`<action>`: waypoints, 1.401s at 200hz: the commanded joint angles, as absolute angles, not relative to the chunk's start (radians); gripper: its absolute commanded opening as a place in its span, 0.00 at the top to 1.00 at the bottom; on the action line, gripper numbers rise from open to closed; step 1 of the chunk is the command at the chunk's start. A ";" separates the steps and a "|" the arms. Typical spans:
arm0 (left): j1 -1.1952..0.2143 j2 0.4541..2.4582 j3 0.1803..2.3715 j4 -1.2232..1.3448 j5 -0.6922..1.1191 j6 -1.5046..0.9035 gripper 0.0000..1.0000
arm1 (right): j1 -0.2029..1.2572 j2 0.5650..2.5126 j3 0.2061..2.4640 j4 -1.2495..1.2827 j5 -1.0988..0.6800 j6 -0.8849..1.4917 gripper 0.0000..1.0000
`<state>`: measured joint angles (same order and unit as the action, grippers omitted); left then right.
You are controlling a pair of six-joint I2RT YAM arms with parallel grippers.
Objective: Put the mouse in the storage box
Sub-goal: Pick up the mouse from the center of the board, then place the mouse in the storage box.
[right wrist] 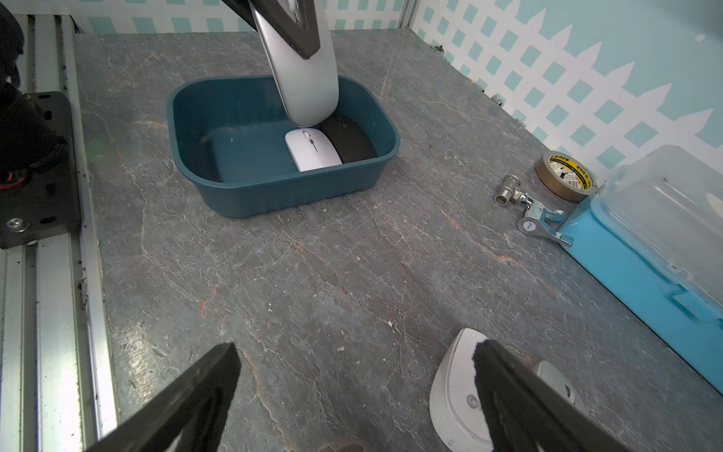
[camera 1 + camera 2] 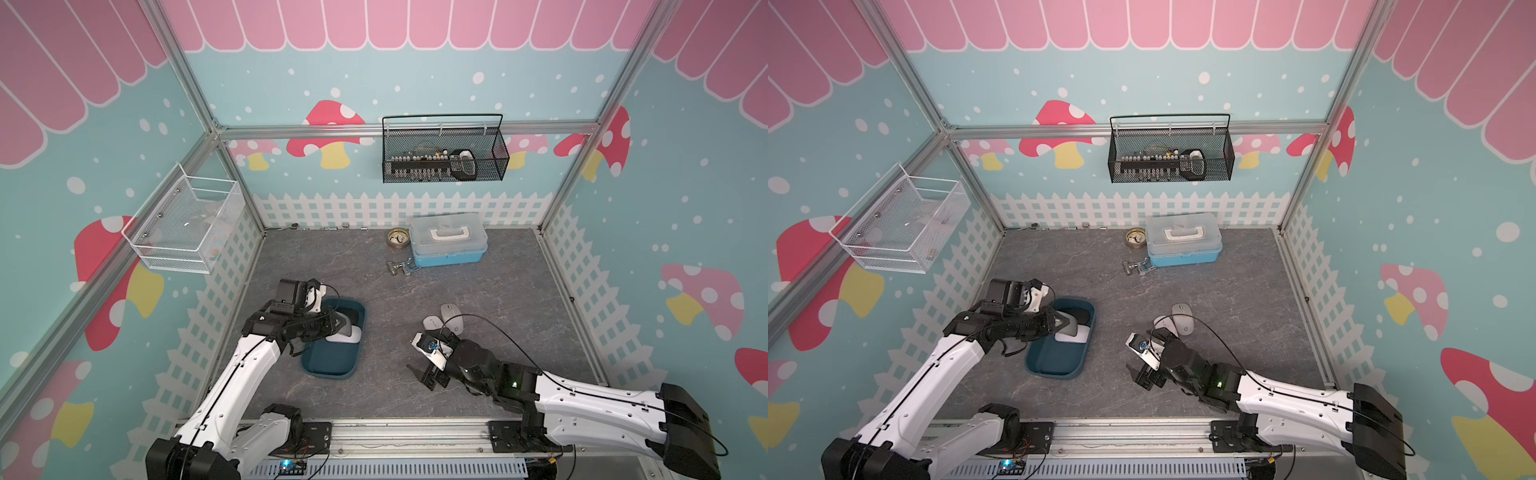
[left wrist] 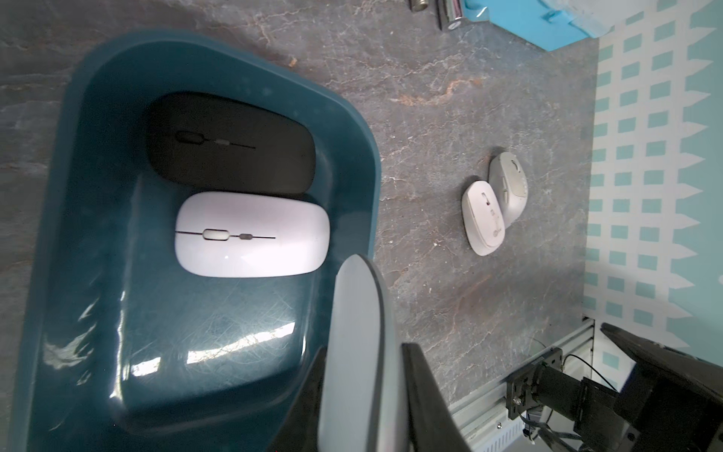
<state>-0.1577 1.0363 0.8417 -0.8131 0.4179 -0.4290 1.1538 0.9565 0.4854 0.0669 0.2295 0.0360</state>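
Storage box (image 1: 281, 195): white mouse (image 1: 313, 150), black mouse (image 1: 352, 143)

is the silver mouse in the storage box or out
Out: left gripper holds the silver mouse on edge over the storage box, above the white mouse.

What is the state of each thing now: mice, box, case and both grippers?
Storage box: on the table, two mice inside.
White mouse: flat in the box.
Black mouse: flat in the box.
Silver mouse: held steeply tilted over the box.
Left gripper: shut on the silver mouse.
Right gripper: open, empty.
Off-white mouse: on the table.
Grey mouse: on the table, beside it.
Blue case: lid shut.
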 commanded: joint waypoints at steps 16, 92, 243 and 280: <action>-0.204 1.101 0.816 -0.822 0.367 -0.449 0.88 | 1.160 0.982 0.501 0.050 0.261 0.070 0.01; -0.299 1.206 0.795 -0.833 0.267 -0.550 0.86 | 1.160 0.969 0.506 0.047 0.263 0.064 0.01; -0.295 1.330 0.785 -0.759 0.336 -0.554 0.49 | 1.160 0.987 0.506 0.041 0.256 0.069 0.01; -0.289 1.315 0.788 -0.765 0.325 -0.554 0.29 | 1.160 1.018 0.512 0.034 0.255 0.073 0.01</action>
<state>-0.2951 1.3277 0.7876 -0.7658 0.3252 -0.5606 1.1538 0.9989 0.4858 0.0513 0.2478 0.0582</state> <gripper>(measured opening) 0.678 0.989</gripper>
